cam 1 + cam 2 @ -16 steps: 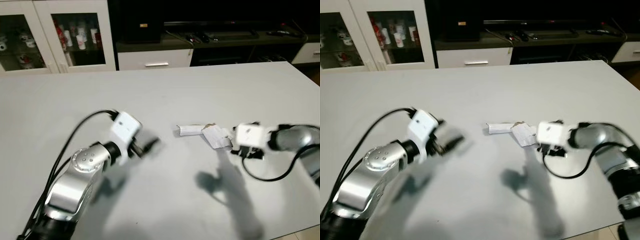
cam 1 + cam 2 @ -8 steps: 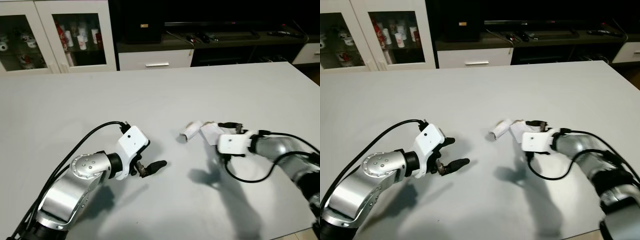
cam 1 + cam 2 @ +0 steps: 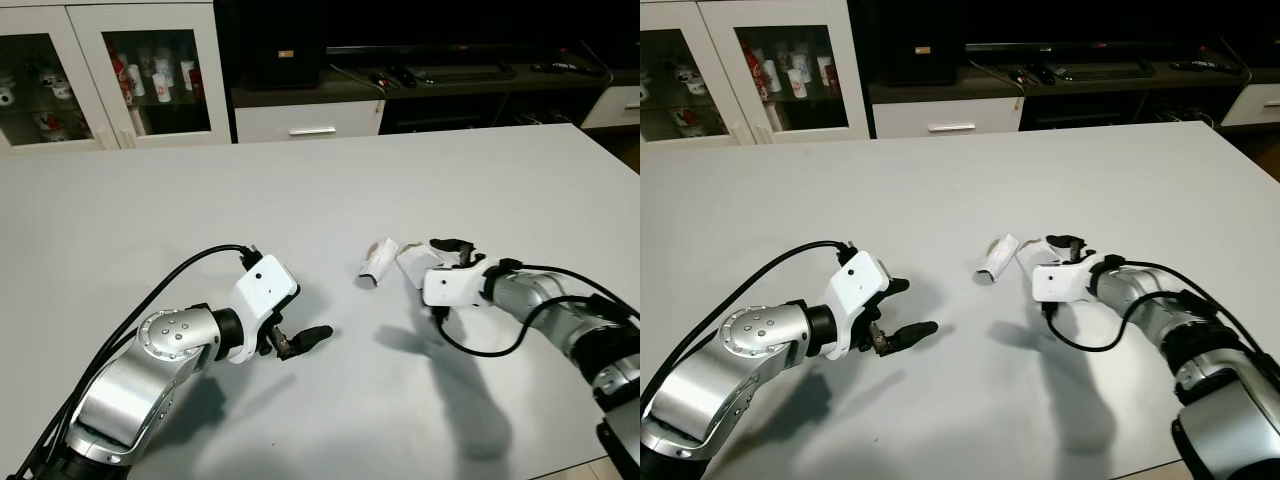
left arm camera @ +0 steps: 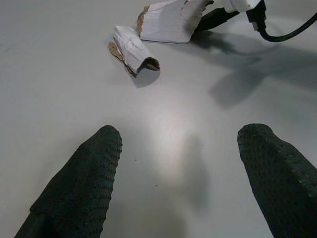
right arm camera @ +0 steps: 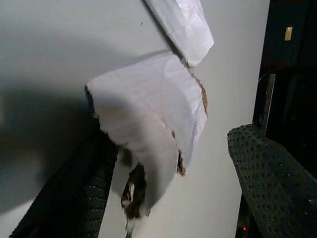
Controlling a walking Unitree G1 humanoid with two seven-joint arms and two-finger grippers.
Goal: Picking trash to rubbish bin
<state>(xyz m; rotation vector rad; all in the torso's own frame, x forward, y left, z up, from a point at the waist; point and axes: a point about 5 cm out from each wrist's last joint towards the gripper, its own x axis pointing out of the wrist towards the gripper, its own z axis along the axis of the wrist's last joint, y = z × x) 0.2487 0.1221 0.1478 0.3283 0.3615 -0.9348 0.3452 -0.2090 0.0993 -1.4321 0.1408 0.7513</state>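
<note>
Both tools (image 3: 305, 338) (image 3: 443, 249) low, fingers spread.

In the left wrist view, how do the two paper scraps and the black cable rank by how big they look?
1. Larger torn scrap
2. Small curled scrap
The black cable is cut off by the edge, so I cannot rank it.

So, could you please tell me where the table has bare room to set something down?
The table is bare along its far half toward the cabinets. It is crowded mid-front: two torn cardboard scraps between the left tool and right tool.
</note>
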